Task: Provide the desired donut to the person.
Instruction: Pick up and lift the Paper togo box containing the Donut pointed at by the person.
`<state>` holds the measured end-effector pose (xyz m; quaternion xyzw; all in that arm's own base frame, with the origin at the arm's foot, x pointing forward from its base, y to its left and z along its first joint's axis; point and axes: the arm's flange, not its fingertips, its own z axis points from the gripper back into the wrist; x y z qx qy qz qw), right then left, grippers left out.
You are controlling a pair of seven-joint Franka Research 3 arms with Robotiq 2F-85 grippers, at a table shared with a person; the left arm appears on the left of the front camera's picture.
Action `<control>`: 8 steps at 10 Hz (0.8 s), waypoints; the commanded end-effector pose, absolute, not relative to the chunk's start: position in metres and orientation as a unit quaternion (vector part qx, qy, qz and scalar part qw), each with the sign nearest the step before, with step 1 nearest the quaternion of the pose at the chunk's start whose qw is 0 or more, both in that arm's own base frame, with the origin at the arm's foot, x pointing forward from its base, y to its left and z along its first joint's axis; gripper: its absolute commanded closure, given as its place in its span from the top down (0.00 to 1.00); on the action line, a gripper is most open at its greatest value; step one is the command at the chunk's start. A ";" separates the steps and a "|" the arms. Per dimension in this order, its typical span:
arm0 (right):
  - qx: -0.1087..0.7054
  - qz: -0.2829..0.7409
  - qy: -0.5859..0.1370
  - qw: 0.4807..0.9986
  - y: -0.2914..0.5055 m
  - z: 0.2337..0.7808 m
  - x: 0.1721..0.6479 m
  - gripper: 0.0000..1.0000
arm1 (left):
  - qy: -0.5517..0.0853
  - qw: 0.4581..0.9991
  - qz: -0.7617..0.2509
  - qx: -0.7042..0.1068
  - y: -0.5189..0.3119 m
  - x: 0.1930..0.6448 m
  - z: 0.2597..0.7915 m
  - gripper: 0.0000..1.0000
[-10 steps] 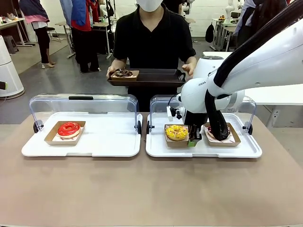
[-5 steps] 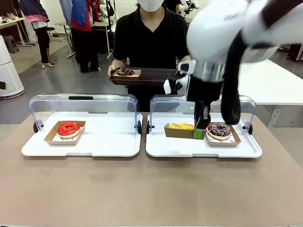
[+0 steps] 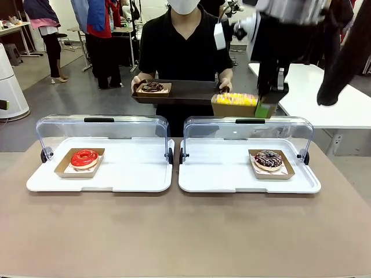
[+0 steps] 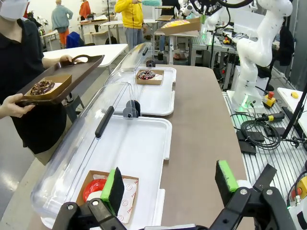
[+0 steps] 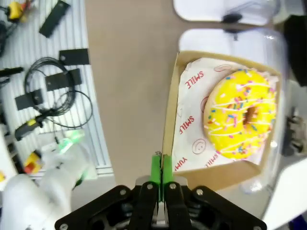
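Two fingers of the right gripper [image 5: 162, 168] are pinched together on one thin wall of the box [image 3: 235, 106] that carries the yellow donut [image 5: 243, 113]. In the front view that box hangs in the upper right of the frame, above the right case [image 3: 249, 124] and just beside the right end of the dark tray [image 3: 191, 92] the person [image 3: 184, 43] holds out. A chocolate donut [image 3: 152, 88] already sits at the tray's left end.

The box looks like light, thin cardboard: it should weigh little but bend easily, and a grip on one wall lets it sag or swing, so I judge a slow, level carry safest. The donut itself is soft, with icing and sprinkles that would smear; the cardboard rim is the right place to hold, never the icing. The donut lies loose on paper and could slide if the box tips.

The paper liner [image 5: 192, 120] under it reads "SMILE" twice and "YUM" near the bottom edge, in red print, with small smiley marks.

The left gripper [image 4: 170, 182] stands low in its own frame with its fingers wide apart and nothing between them, off to the left of the left case [image 4: 96, 143], where a red donut [image 3: 84, 157] sits. A sprinkled chocolate donut [image 3: 268, 158] remains at the right of the front frame.
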<state>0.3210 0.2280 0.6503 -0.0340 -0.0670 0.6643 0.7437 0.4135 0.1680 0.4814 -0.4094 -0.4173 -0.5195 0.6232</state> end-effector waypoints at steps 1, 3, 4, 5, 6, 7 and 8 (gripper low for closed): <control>-0.039 0.658 -0.049 0.750 0.236 0.646 0.358 0.00 | -0.417 0.622 -0.522 -0.408 0.169 0.411 0.482 1.00; -0.040 0.662 -0.063 0.745 0.228 0.652 0.338 0.00 | -0.417 0.622 -0.522 -0.408 0.169 0.411 0.482 1.00; -0.040 0.662 -0.063 0.745 0.228 0.652 0.338 0.00 | -0.417 0.622 -0.522 -0.408 0.169 0.411 0.482 1.00; -0.040 0.662 -0.063 0.745 0.228 0.652 0.338 0.00 | -0.417 0.622 -0.522 -0.408 0.169 0.411 0.482 1.00; -0.040 0.662 -0.063 0.745 0.228 0.652 0.338 0.00 | -0.417 0.622 -0.522 -0.408 0.169 0.411 0.482 1.00; -0.040 0.662 -0.063 0.745 0.228 0.652 0.338 0.00 | -0.417 0.622 -0.522 -0.408 0.169 0.411 0.482 1.00; -0.040 0.662 -0.063 0.745 0.228 0.652 0.338 0.00 | -0.417 0.622 -0.522 -0.408 0.169 0.411 0.482 1.00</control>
